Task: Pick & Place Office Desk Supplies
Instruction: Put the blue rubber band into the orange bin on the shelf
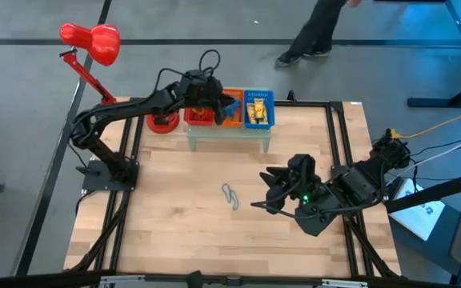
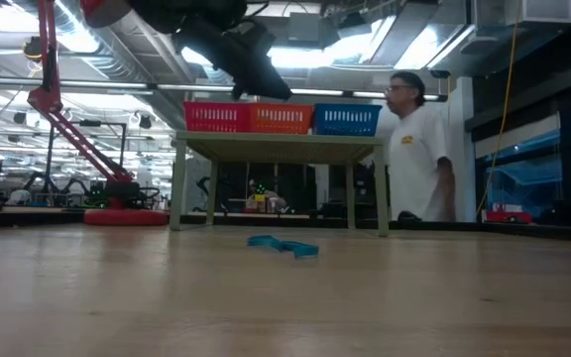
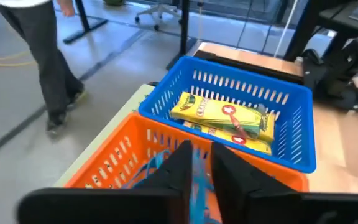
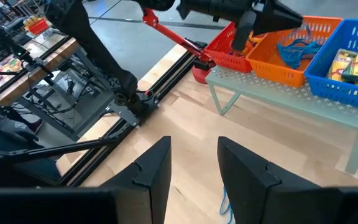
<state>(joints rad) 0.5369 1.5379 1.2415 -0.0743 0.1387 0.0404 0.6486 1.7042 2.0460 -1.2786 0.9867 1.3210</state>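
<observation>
Hovering: left tool (image 1: 229, 102) above orange basket (image 1: 230, 118), fingers slightly parted, just letting go of a blue item | right tool (image 4: 193, 163) open, empty | one blue wiry loop (image 1: 230, 195) mid-worktop (image 1: 174, 216), clear all round | two yellow packets (image 3: 224, 118) in blue basket (image 3: 291, 134)

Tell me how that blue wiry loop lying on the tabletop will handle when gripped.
The blue wiry loop looks thin and flat against the table, so probably light and hard to get fingers under. It likely slides when nudged. Its wiry outline suggests it may flex rather than stay rigid.
</observation>
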